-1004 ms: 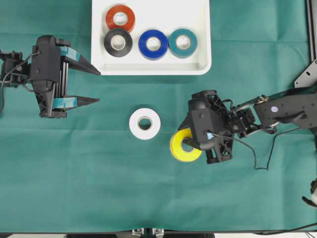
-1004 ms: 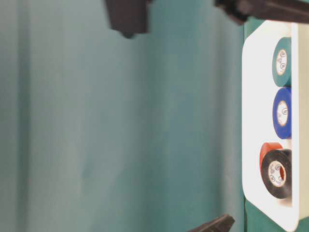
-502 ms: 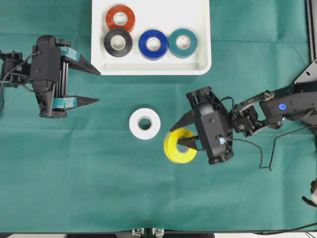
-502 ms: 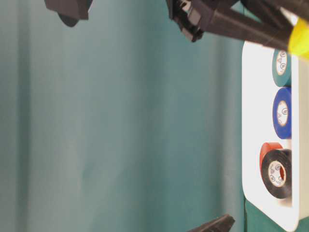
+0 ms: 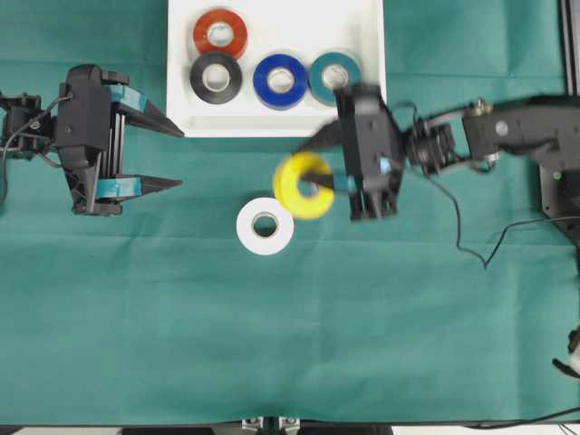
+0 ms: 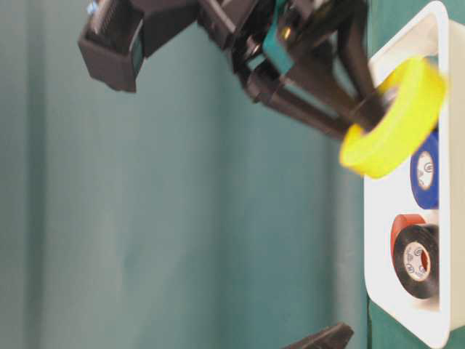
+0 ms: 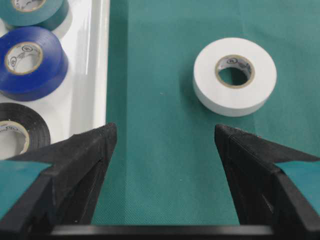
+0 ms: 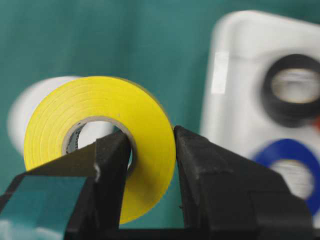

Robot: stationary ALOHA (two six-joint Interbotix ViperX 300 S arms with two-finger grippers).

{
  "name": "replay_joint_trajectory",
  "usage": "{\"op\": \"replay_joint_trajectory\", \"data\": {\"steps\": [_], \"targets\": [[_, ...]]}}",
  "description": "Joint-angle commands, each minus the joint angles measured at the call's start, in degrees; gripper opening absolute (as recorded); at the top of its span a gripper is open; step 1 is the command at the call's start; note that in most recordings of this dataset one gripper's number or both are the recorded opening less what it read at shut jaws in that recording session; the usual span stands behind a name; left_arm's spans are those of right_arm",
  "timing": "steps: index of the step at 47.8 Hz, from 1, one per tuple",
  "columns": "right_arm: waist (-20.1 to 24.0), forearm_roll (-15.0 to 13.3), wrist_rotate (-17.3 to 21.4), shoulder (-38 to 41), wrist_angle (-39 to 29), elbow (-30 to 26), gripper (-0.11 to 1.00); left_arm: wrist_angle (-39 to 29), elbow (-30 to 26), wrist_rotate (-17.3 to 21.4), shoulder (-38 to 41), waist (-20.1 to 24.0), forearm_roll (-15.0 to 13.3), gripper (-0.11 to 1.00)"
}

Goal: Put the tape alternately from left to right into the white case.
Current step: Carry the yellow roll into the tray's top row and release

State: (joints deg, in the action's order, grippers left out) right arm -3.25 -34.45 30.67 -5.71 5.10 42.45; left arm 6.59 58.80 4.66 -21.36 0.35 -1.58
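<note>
Above the worktop, right hand (image 5: 328, 178) clenches the yellow roll (image 5: 304, 185) through its core wall, a light, stiff, glossy ring; left hand (image 5: 172, 157) gapes empty.

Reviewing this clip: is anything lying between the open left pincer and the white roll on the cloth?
Nothing: the left wrist view shows only bare green cloth between the left pincer and the white roll.

A robotics lab bench: a green cloth (image 5: 272, 335) covers the whole table, two black robot arms flank it at nine (image 5: 82, 136) and three o'clock (image 5: 507, 136), loose cable (image 5: 471, 254) trails, and aluminium framing (image 5: 569, 45) stands at two o'clock.
</note>
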Motion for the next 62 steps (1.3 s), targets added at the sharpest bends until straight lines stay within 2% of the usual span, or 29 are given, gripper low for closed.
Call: {"op": "replay_joint_trajectory", "data": {"steps": [1, 15, 23, 31, 48, 62], "targets": [[-3.0, -1.6, 0.1, -0.3, 1.5, -2.0, 0.32, 0.3, -0.6, 0.0, -0.4, 0.0, -0.1, 0.89], [-11.0, -2.8, 0.0, 4.0, 5.6, -5.3, 0.32, 0.4, -0.7, 0.0, -0.4, 0.0, -0.1, 0.89], [-15.8, -4.7, -0.5, 7.0, 6.0, -7.6, 0.32, 0.5, -0.5, 0.0, -0.4, -0.1, -0.1, 0.89], [-20.2, -4.8, -1.3, 10.8, 5.9, -10.9, 0.32, 0.5, -0.6, 0.0, -0.4, 0.0, -0.1, 0.89], [-24.5, -4.9, -1.3, 16.0, 5.5, -14.0, 0.32, 0.6, -0.7, 0.0, -0.4, -0.1, -0.1, 0.89], [-25.3, -4.9, -1.3, 17.1, 2.3, -14.0, 0.32, 0.6, -0.6, 0.0, -0.4, -0.1, -0.1, 0.89]]}}
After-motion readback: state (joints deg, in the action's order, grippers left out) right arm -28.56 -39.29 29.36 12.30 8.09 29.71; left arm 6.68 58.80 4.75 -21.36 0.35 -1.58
